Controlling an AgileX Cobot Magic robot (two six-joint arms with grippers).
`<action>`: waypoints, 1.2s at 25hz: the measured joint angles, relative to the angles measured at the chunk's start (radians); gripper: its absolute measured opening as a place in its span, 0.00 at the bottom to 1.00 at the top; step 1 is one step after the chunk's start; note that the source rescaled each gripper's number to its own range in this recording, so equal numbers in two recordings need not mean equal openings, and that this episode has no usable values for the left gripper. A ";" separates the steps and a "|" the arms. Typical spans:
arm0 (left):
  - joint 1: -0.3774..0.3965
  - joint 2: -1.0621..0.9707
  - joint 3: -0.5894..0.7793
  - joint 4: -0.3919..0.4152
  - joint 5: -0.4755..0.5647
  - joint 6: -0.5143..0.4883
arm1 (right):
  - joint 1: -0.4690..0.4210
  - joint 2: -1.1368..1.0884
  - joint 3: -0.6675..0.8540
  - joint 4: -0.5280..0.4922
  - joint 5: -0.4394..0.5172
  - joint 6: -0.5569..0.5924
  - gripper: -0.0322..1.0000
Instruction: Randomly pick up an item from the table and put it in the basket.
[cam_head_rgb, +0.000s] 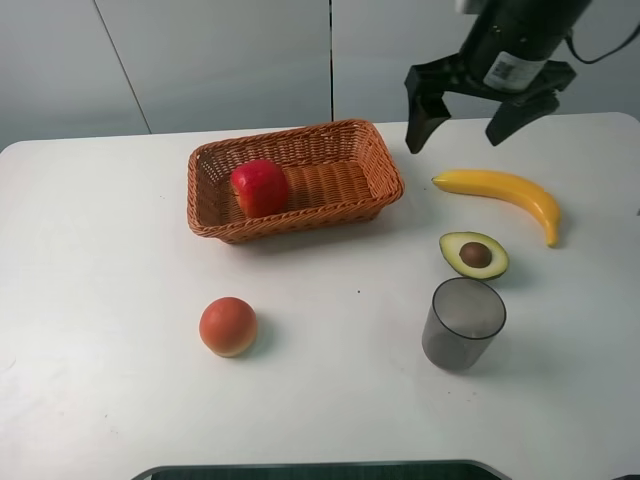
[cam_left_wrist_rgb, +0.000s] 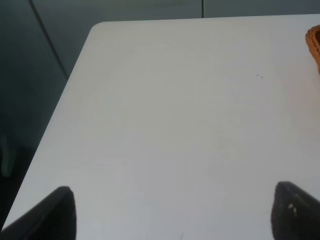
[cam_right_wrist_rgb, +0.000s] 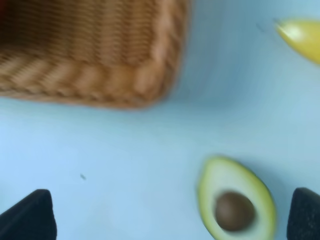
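Observation:
The red apple (cam_head_rgb: 260, 187) lies inside the orange-brown wicker basket (cam_head_rgb: 372, 176) at the back middle of the white table (cam_head_rgb: 100, 300). My right gripper (cam_head_rgb: 462, 133) is open and empty, raised above the table just right of the basket and behind the banana. In the right wrist view its dark fingertips (cam_right_wrist_rgb: 30, 216) frame the basket's corner (cam_right_wrist_rgb: 100, 55) and the halved avocado (cam_right_wrist_rgb: 235, 200). My left gripper (cam_left_wrist_rgb: 172, 215) is open and empty over bare table near the left edge; the basket's rim (cam_left_wrist_rgb: 314, 45) just shows there. The left gripper is out of the exterior view.
A yellow banana (cam_head_rgb: 505, 192) lies at the right, the halved avocado (cam_head_rgb: 474, 254) in front of it, and a dark translucent grey cup (cam_head_rgb: 462, 323) in front of that. A small orange-red round fruit (cam_head_rgb: 228, 326) sits front left of centre.

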 joint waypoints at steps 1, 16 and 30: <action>0.000 0.000 0.000 0.000 0.000 0.000 | -0.019 -0.032 0.031 0.000 -0.008 0.000 0.97; 0.000 0.000 0.000 0.000 0.000 0.000 | -0.268 -0.541 0.416 0.010 -0.041 -0.006 0.97; 0.000 0.000 0.000 0.000 0.000 0.002 | -0.275 -1.044 0.520 -0.066 0.093 -0.008 0.97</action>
